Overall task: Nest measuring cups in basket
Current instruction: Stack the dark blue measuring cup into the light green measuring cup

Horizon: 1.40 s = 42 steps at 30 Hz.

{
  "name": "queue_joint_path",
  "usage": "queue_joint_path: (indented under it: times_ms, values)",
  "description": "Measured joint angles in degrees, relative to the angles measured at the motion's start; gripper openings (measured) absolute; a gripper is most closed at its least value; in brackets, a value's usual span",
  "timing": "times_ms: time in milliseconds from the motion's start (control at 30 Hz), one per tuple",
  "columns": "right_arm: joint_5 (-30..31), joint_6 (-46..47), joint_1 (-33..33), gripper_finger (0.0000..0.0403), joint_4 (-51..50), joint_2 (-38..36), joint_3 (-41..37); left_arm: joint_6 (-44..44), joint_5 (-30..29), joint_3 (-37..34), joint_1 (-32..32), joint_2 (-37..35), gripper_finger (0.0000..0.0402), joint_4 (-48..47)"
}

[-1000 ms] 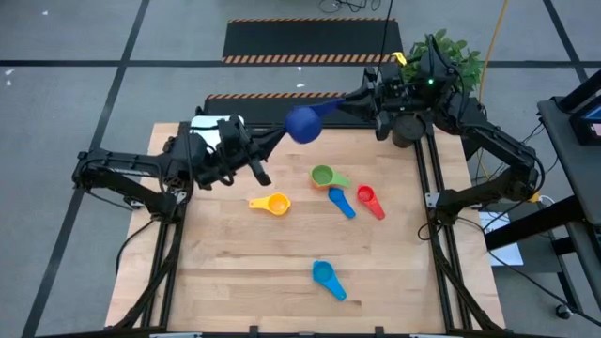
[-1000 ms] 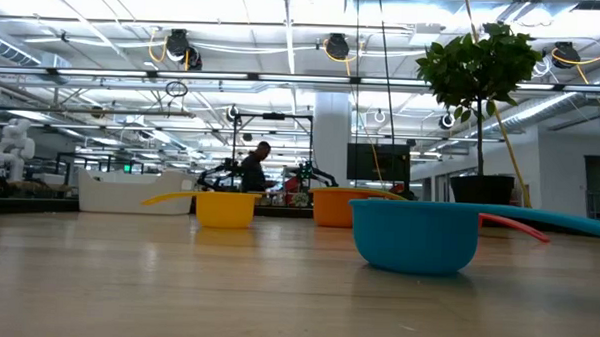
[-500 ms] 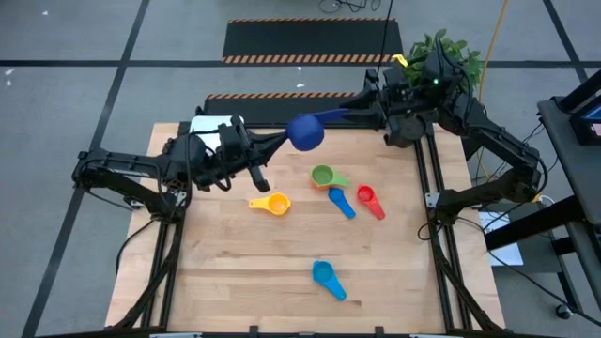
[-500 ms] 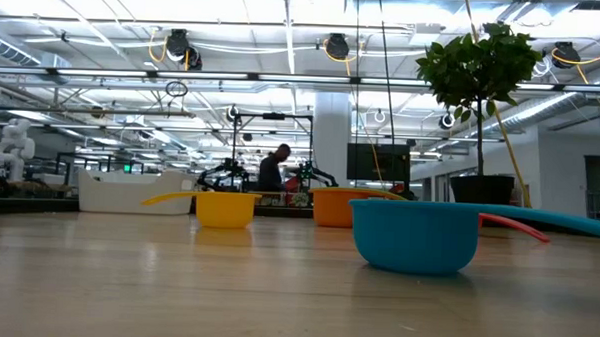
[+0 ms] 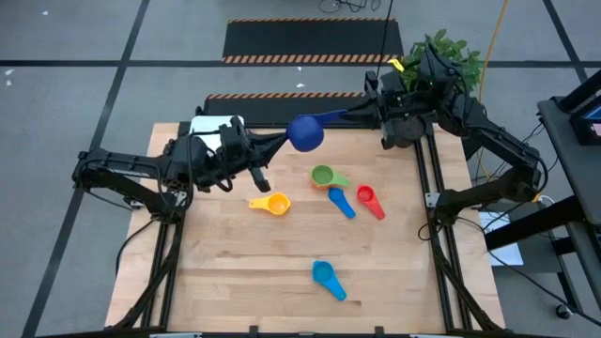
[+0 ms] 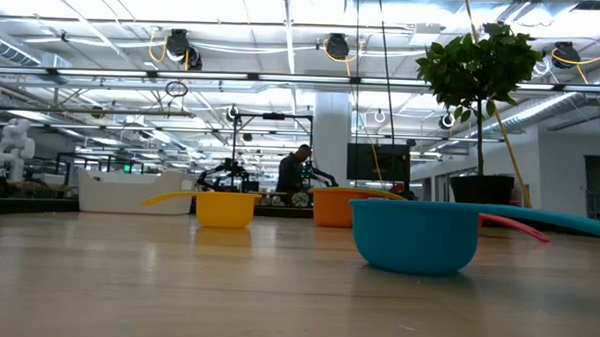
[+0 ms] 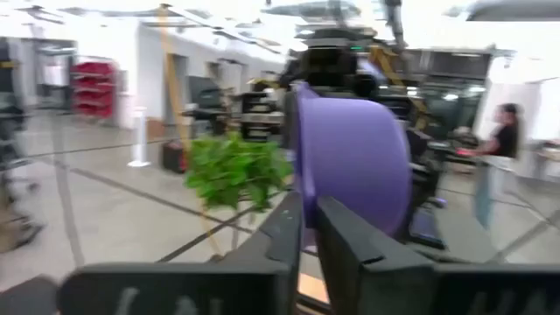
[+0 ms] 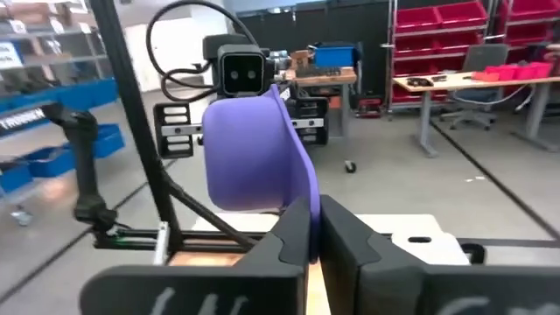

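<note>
Fingers of the right gripper (image 5: 349, 114) are clamped on the handle of the dark blue cup (image 5: 305, 132), held in the air near the upper middle of the high view, while the left gripper (image 5: 272, 143) pinches its rim from the opposite side. Green (image 5: 322, 176), red (image 5: 365, 195), yellow (image 5: 275, 204) and two lighter blue cups (image 5: 325, 274) lie on the table (image 5: 235, 272) below; the white basket (image 5: 208, 125) sits at upper left.

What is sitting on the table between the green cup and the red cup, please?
In the high view, a blue cup lies between the green cup and the red cup, its handle angled toward the near edge.
</note>
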Motion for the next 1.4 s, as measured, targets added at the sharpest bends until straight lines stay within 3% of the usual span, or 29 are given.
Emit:
queue_joint_path:
  times_ms: [200,367,533,733,867,967,1100,1200,1400]
  values:
    - [7.0,-6.2,0.4,0.0001,-5.3,-3.4,0.0,-6.2,-10.9,0.0,-1.3,-0.3,0.0151,-5.7]
    - [16.0,-13.9,0.5,0.0001,-15.7,-7.1,0.0,-21.0,-12.1,0.0,-1.6,-1.3,0.0218,-17.2]
    - [23.0,-22.7,1.9,0.0001,-26.7,-9.1,0.0,-38.8,-8.9,0.0,-1.4,-1.3,0.0228,-30.8]
    - [23.3,-30.4,2.5,0.0,-34.2,-10.9,-3.0,-53.1,-1.2,0.0,-1.8,-1.3,0.0201,-38.8]
    - [23.4,-33.3,2.6,0.0,-23.9,-16.0,-14.9,-54.7,0.2,0.0,-3.3,-1.3,0.018,-37.8]
    - [25.4,-34.4,2.6,0.0,-8.1,-20.4,-28.4,-56.1,0.6,0.0,-4.4,-1.3,0.0165,-37.8]
    - [26.6,-47.0,2.6,0.0,14.2,-24.6,-45.8,-56.9,0.9,0.0,-5.4,-1.3,0.0149,-37.8]
    - [32.3,-51.0,2.6,0.0,26.1,-24.5,-54.8,-56.9,0.9,0.0,-5.9,-1.3,0.0141,-37.9]
    - [42.3,-59.6,3.4,0.0,40.4,-22.8,-66.6,-57.0,1.0,0.0,-5.9,-1.3,0.0136,-38.0]
